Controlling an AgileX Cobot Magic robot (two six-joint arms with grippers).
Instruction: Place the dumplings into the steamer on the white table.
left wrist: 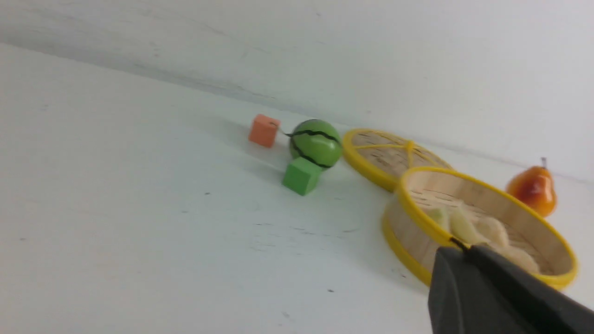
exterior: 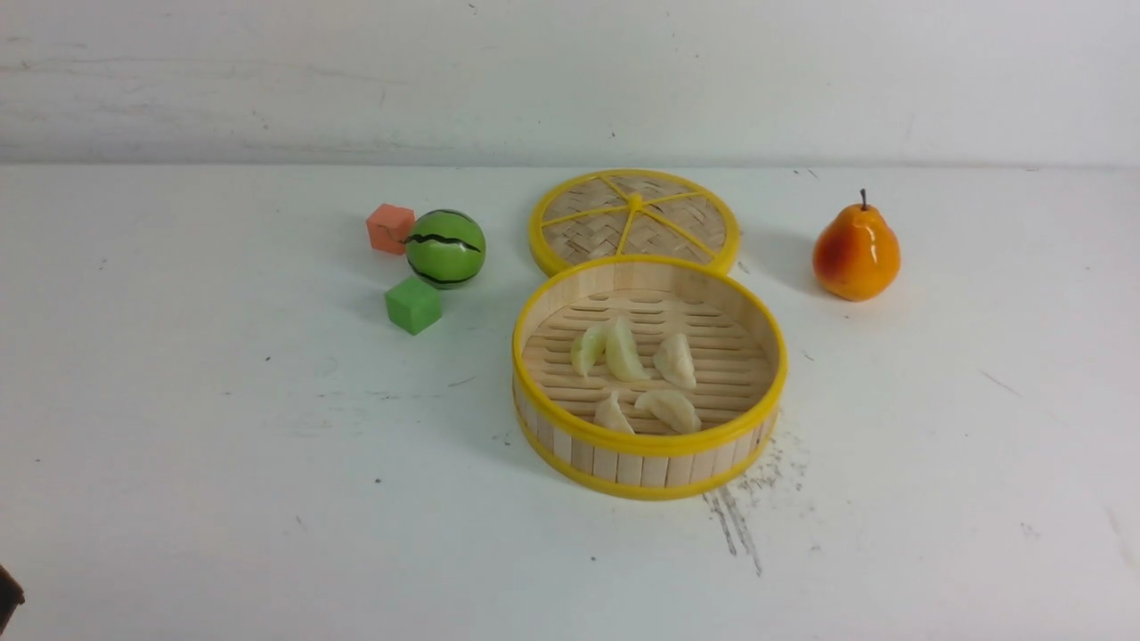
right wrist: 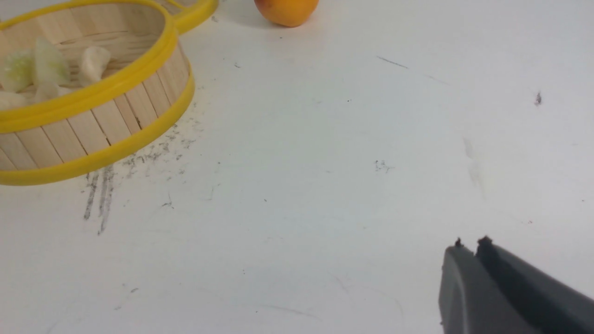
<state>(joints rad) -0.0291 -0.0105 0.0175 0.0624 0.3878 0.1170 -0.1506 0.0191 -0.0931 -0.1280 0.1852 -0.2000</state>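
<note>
Front view shows, nearest the robot, only bare white counter with specks and a grey scratch patch beside the steamer; neither arm reaches into this view, bar a dark sliver at its lower left edge that I cannot identify. In the left wrist view the left gripper has its dark fingers pressed together with nothing between them, and the steamer lies beyond their tips. In the right wrist view the right gripper is likewise closed and empty, hovering over bare counter, with the steamer well apart from it toward the robot's left.

Further in, the steamer sits mid-counter, upright and open. All five dumplings lie on its slatted floor: three in a loose row near the middle, two closer to the near wall, long axes pointing in mixed directions. None is left on the counter, so the task looks complete and I judge no further pick is needed. If one were, the right arm appears the nearer, the basket lying to the left of its fingers.

Beyond, the lid lies flat, touching the steamer's far rim. A green cube, striped ball and orange cube cluster at far left; a pear stands at far right
</note>
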